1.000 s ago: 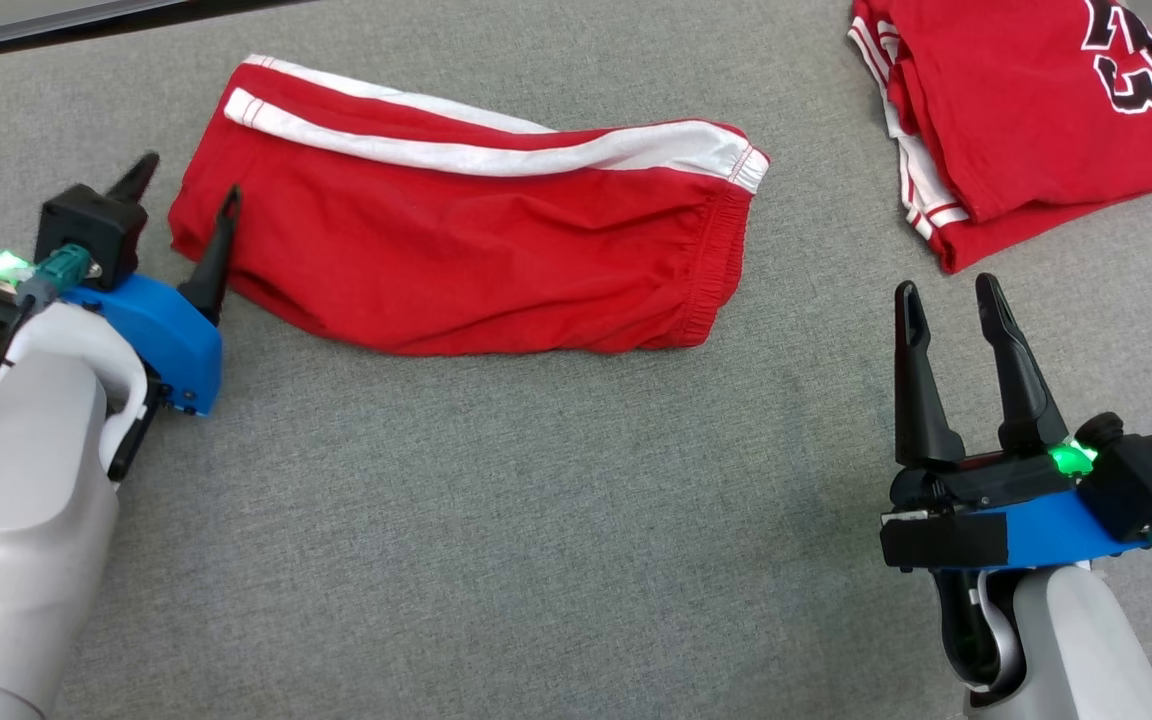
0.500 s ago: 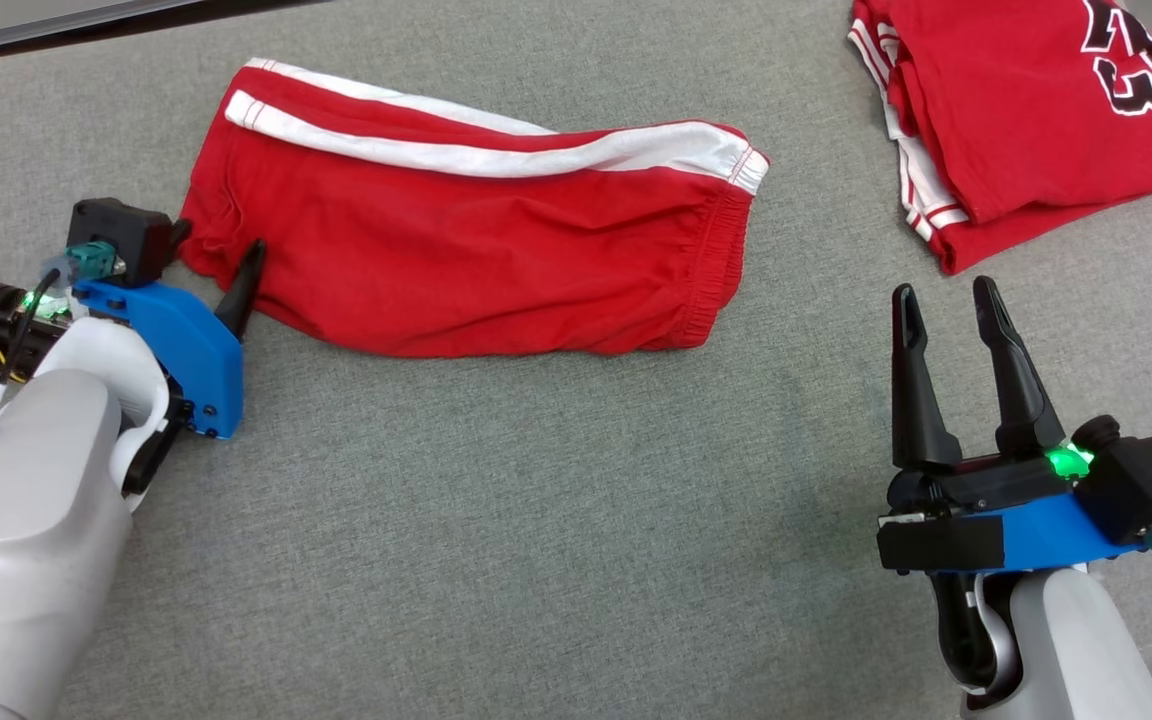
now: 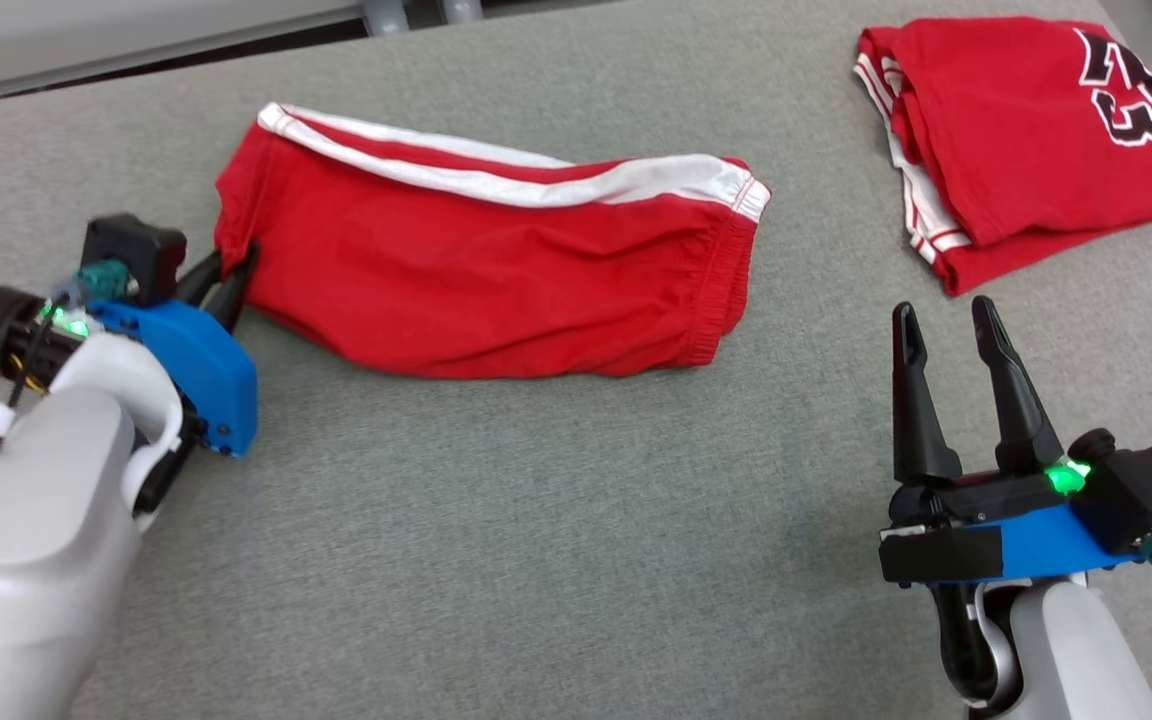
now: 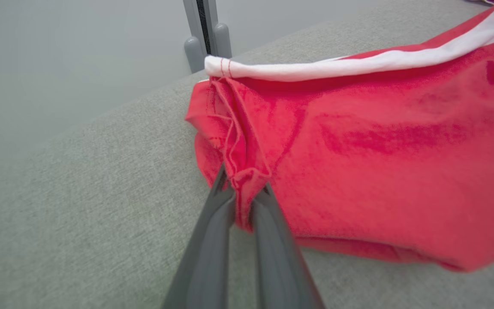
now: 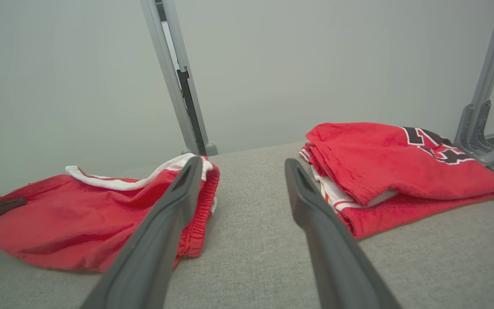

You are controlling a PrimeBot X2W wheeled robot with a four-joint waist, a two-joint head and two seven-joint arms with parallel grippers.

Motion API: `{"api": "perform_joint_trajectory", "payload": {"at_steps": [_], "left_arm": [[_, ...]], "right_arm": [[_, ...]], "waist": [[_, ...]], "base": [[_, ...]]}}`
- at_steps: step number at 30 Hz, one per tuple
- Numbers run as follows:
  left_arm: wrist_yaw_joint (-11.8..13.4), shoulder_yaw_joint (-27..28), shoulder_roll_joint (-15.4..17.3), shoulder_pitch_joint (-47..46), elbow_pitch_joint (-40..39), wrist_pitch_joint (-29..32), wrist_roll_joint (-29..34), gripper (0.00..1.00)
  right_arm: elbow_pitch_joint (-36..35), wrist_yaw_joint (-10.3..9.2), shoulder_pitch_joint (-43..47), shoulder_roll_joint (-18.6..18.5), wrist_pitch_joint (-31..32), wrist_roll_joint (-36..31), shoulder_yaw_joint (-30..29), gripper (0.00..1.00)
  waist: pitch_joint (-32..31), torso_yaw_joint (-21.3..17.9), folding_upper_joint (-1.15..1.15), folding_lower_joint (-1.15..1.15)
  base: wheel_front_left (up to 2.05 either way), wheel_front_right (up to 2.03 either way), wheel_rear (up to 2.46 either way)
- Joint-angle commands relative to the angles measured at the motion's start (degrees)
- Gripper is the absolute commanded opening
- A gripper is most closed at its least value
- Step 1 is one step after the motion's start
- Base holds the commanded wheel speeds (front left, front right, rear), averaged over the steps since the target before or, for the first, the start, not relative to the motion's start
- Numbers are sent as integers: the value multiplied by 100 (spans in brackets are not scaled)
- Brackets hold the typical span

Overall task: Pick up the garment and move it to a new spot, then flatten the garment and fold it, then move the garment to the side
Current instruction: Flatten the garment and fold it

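- On grey table top (image 3: 556, 560), centre-left of head view: red shorts (image 3: 496, 270), lying spread out w/ some wrinkles.
- Long axis runs left–right across table, slight tilt. Leg hem (image 3: 236, 215) end points to robot's left, elastic waistband (image 3: 726, 265) end to robot's right. White stripe (image 3: 536, 180) runs along far edge.
- L side: left gripper (image 3: 229, 270) sits at hem end, jaws clenched on a bunched corner of hem. Left wrist view shows red cloth pinched betw. both fingers (image 4: 212, 240), creases fanning up from the pinch.
- R side: right gripper (image 3: 944, 312) is low at near-right, jaws spread wide w/ nothing gripped, well apart from shorts. Its fingers point away from robot.
- Other items: folded red jersey (image 3: 1026, 130) at far-right corner, apart from shorts, strip of table betw. them. Grey metal post (image 4: 204, 30) stands behind table's far edge.
- Hard to see: jersey's black print is cut off by fold, unreadable. Left fingers are partly covered by gripper's own blue body (image 3: 186, 370) in head view. Can't tell whether pinched corner is touching table or just off it.
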Motion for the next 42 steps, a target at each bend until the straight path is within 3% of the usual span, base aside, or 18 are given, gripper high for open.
{"api": "perform_joint_trajectory", "payload": {"at_steps": [1,7,24,25,35,42], "left_arm": [[41,18,28,131,-36,-64,-27,0],[284,95,47,768,-490,-330,-179,0],[1302,311,331,3219,-2349,-544,-729,0],[1395,310,323,3328,-2446,-649,-699,100],[1677,614,69,3474,-2644,-1321,-336,100],[1729,1561,-335,3862,-3476,-1342,490,100]], "right_arm": [[16,-2,90,12,-23,18,-22,100],[126,-2,275,8,-23,-23,-136,100],[372,-2,835,7,-23,-116,-359,100],[415,-2,842,6,-23,-126,-349,100],[554,-2,773,7,-23,-213,-239,100],[490,-2,774,7,-23,-179,-207,100]], "waist": [[-110,101,0,1],[-472,388,0,1],[-1088,953,0,1],[-1119,981,0,1],[-1364,1058,0,1],[-1599,1120,0,1]], "base": [[0,0,0],[0,0,0],[0,0,0],[0,0,0],[0,0,0],[0,0,0]]}}
